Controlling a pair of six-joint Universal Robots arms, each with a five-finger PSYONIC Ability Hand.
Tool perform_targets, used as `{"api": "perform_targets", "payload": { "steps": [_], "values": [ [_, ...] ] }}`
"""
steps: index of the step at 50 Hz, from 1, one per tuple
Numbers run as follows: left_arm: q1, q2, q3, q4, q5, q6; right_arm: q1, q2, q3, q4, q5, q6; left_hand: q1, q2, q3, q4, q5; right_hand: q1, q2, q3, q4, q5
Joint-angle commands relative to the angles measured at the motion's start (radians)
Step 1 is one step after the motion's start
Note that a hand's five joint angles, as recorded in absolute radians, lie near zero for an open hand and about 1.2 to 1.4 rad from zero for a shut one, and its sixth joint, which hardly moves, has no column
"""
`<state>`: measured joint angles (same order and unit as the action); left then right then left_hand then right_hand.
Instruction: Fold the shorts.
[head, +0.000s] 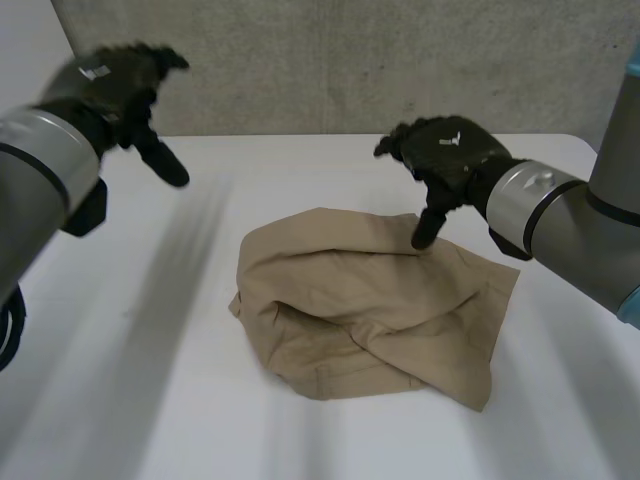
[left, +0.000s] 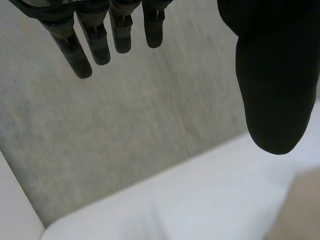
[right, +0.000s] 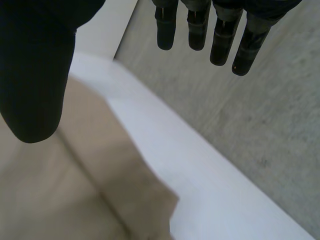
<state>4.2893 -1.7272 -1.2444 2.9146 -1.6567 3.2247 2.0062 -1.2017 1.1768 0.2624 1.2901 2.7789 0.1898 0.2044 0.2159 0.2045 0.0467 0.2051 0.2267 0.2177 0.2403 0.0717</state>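
Shorts: we find them in a loose, rumpled heap on the table. They lie under the right hand's fingertips and well apart from the left hand. The layers overlap unevenly, so we judge the fold unfinished.
Placement, reason: the heap sits between the 2 arms, which we judge leaves its edges within reach of either hand.
Right hand, state: spread wide and holding nothing. Its wrist view shows straight fingers with the thumb well apart and cloth beneath the thumb.
Right hand, pose: palm down over the far edge of the shorts, a fingertip pointed at the cloth. We cannot tell whether it touches.
Right hand, reason: we judge it is set to take or press that edge.
Left hand, state: wide and empty, fingers straight.
Left hand, pose: raised high over bare table beside the shorts.
Left hand, reason: we judge it is coming in to take the cloth.
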Motion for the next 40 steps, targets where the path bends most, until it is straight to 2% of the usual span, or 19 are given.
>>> {"api": "perform_targets", "payload": {
  "steps": [1,5,13,17,18,21,22,23,24,28,29,32,33,36,40],
  "values": [
    [-0.023,-0.162,0.003,-0.025,-0.006,0.210,-0.001,0.034,0.000,0.049,0.049,-0.125,0.012,-0.003,-0.014,-0.003,-0.020,-0.031,-0.052,-0.043,-0.066,-0.072],
    [-0.062,-0.264,0.017,-0.022,-0.008,0.267,-0.001,0.031,0.036,0.035,0.058,-0.121,0.024,0.009,-0.002,0.009,-0.008,-0.031,-0.052,-0.043,-0.066,-0.072],
    [-0.071,-0.469,0.068,-0.017,0.003,0.262,-0.024,0.024,0.231,-0.089,0.049,-0.113,0.024,0.009,-0.002,0.009,-0.008,-0.031,-0.052,-0.043,-0.066,-0.072],
    [-0.074,-0.525,0.072,-0.009,0.076,0.213,-0.049,-0.004,0.351,-0.173,0.041,-0.114,0.044,0.030,0.018,0.029,0.013,-0.031,-0.052,-0.043,-0.066,-0.072],
    [-0.072,-0.531,0.072,-0.009,0.122,0.177,-0.056,-0.010,0.372,-0.190,0.040,-0.114,0.097,0.082,0.070,0.082,0.065,-0.031,-0.052,-0.043,-0.066,-0.072],
    [-0.066,-0.532,0.074,-0.011,0.175,0.121,-0.090,-0.027,0.455,-0.255,0.034,-0.114,0.363,0.348,0.337,0.348,0.332,-0.031,-0.052,-0.043,-0.066,-0.072],
    [-0.063,-0.531,0.079,-0.008,0.187,0.089,-0.098,-0.030,0.474,-0.271,0.029,-0.114,0.858,0.844,0.832,0.844,0.827,-0.031,-0.052,-0.043,-0.066,-0.072],
    [-0.063,-0.529,0.082,-0.003,0.186,0.080,-0.106,-0.032,0.492,-0.288,0.023,-0.114,1.081,1.067,1.055,1.067,1.050,-0.031,-0.052,-0.043,-0.066,-0.072],
    [-0.063,-0.528,0.085,0.003,0.178,0.072,-0.121,-0.039,0.522,-0.319,0.008,-0.114,1.205,1.191,1.179,1.190,1.174,-0.031,-0.052,-0.043,-0.066,-0.072],
    [-0.042,-0.488,0.092,0.081,0.049,0.041,-0.158,-0.058,0.566,-0.362,-0.024,-0.114,1.207,1.192,1.180,1.192,1.175,-0.031,-0.052,-0.043,-0.066,-0.072],
    [-0.023,-0.448,0.091,0.116,-0.045,0.037,-0.161,-0.059,0.567,-0.364,-0.028,-0.113,1.207,1.192,1.180,1.192,1.175,-0.031,-0.052,-0.043,-0.066,-0.072],
    [0.000,-0.381,0.086,0.178,-0.193,0.033,-0.165,-0.061,0.569,-0.370,-0.031,-0.110,1.207,1.192,1.180,1.192,1.175,-0.031,-0.052,-0.043,-0.066,-0.072],
    [0.004,-0.335,0.088,0.223,-0.269,0.037,-0.165,-0.062,0.569,-0.371,-0.031,-0.110,1.207,1.192,1.180,1.192,1.175,-0.031,-0.052,-0.043,-0.066,-0.072],
    [0.001,-0.269,0.089,0.308,-0.308,0.043,-0.165,-0.065,0.570,-0.379,-0.031,-0.108,1.207,1.192,1.180,1.192,1.175,-0.031,-0.052,-0.043,-0.066,-0.072],
    [0.000,-0.155,0.092,0.426,-0.281,0.053,-0.165,-0.070,0.583,-0.402,-0.029,-0.108,1.207,1.192,1.180,1.192,1.175,-0.031,-0.052,-0.043,-0.066,-0.072]
  ]
}}
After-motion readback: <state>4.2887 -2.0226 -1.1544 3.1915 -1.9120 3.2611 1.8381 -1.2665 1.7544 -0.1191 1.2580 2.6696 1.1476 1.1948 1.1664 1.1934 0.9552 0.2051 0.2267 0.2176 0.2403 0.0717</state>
